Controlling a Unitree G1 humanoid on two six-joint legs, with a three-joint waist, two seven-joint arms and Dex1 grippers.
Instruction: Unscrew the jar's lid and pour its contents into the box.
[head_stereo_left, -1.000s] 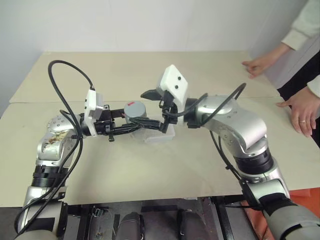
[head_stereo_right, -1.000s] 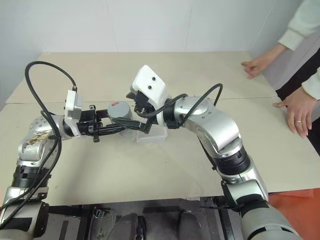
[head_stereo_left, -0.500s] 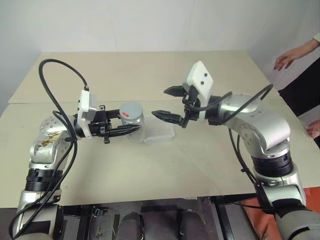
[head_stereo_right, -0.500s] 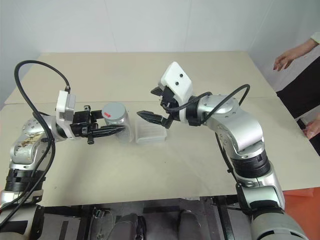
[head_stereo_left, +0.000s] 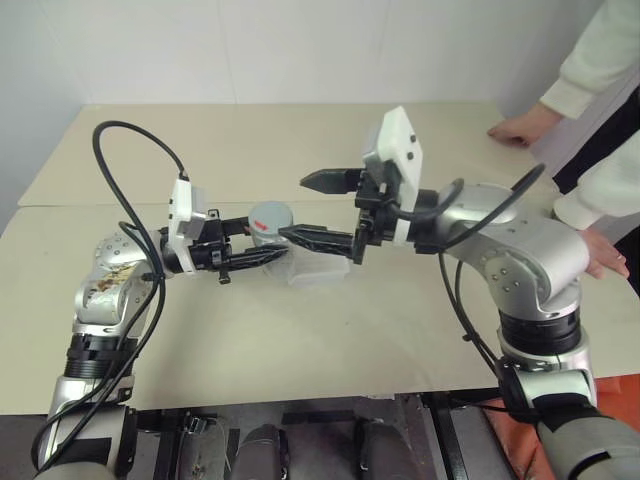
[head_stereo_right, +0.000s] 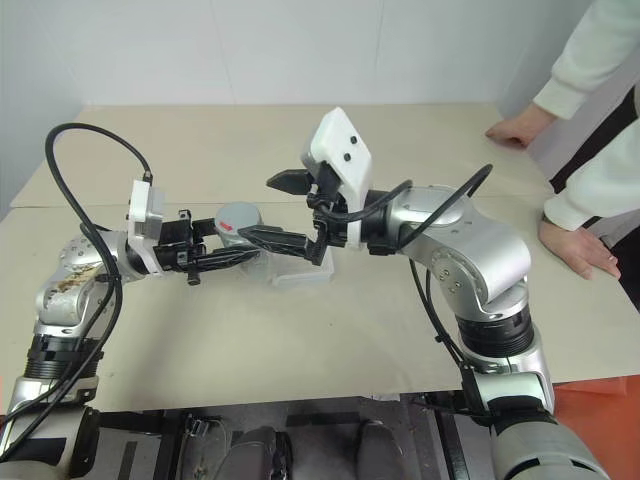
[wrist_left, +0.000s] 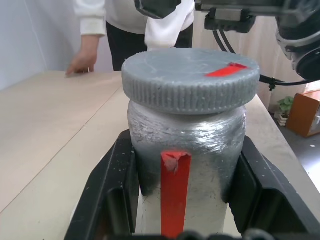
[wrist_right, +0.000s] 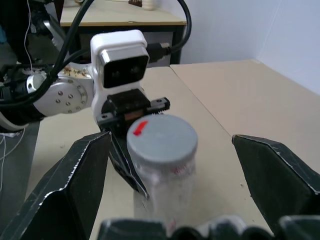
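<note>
Left wrist view gives me the closest look at the jar (wrist_left: 187, 137): a small cylinder of clear plastic, with a strip of red tape running down its front. On top sits the lid (wrist_left: 190, 80), a flat grey disc with a ribbed, knurled edge, a slightly rough top face and a short red mark near one side. My left gripper (head_stereo_left: 262, 254) has its jaws clenched on the jar, one black finger (wrist_left: 107, 195) pressed against either side of the plastic body just under the lid, holding it upright above the worktop (head_stereo_left: 300, 340).

From the head views, my right gripper (head_stereo_left: 312, 208) reaches in from the opposite side with its jaws released and spread wide, one pointed black finger (head_stereo_left: 325, 180) above and behind the lid and the other in front of it, close to the jar; I cannot tell whether either touches. In the right wrist view the two fingers stand well apart on either side of the jar.

Just to the right of the jar lies the box (head_stereo_left: 325, 265), a shallow, translucent plastic container with rounded corners, partly hidden by the lower right finger. The worktop is a smooth, pale beige surface with a seam across it.

At the far right edge a person (head_stereo_right: 600, 130) in white sleeves rests both hands (head_stereo_right: 512, 130) on the worktop.
</note>
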